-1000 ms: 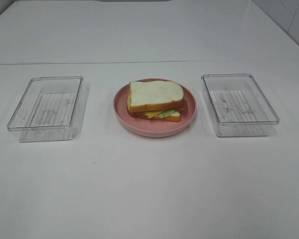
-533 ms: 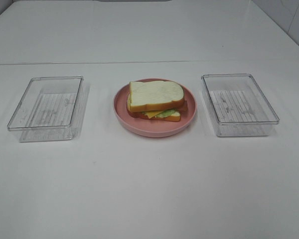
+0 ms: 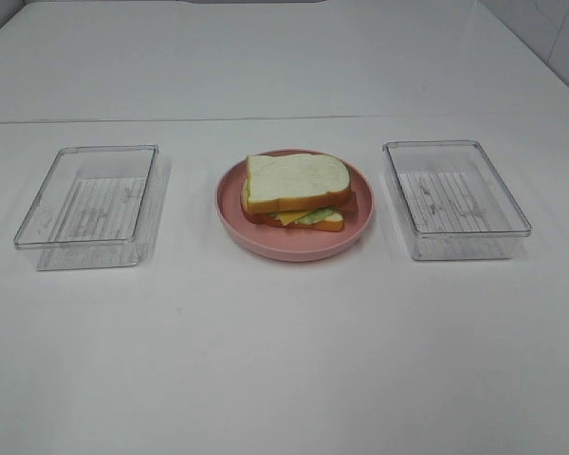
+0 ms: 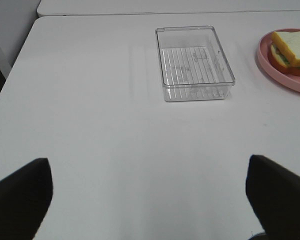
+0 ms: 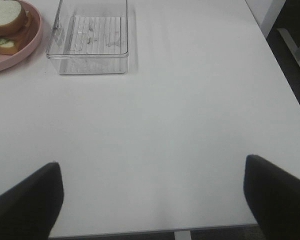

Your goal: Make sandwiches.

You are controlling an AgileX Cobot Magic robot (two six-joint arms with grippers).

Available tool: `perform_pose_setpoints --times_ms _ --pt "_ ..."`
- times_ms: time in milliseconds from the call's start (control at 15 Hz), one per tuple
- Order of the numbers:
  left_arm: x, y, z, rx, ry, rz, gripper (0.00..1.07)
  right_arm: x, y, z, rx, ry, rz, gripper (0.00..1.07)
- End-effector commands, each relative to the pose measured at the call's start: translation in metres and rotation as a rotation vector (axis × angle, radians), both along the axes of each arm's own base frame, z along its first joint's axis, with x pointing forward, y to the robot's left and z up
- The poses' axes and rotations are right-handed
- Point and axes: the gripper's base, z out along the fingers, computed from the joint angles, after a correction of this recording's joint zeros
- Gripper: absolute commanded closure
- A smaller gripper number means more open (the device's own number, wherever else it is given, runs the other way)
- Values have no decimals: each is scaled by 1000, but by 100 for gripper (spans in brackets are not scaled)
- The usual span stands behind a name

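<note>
Above bare table (image 4: 115, 140), left claw (image 4: 147, 200), right claw (image 5: 152, 200), both wide apart.

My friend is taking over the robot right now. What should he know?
Left gripper: open, empty, hanging over bare table, pulled back from the work.
Right gripper: open, empty, also pulled back.
Sandwich: stacked on the pink plate, bread on top, cheese and lettuce peeking out.
Clear trays: left tray and right tray, nothing inside.
Done: one sandwich looks built.
Left: probably nothing more to stack; no loose food is in sight.

Table front (image 3: 284, 360) lies bare — trays (image 3: 87, 204) flank the plate (image 3: 294, 242).
</note>
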Motion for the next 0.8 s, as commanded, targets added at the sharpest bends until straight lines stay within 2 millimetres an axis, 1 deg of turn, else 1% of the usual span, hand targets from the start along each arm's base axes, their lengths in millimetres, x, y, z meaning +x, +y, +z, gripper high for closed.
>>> perform_pose_setpoints --times_ms 67,800 --pt "-1 0 0 -2 -8 3 9 -3 0 0 -10 -39 3 13" --pt "-1 0 0 -2 -8 3 9 -3 0 0 -10 -39 3 13"
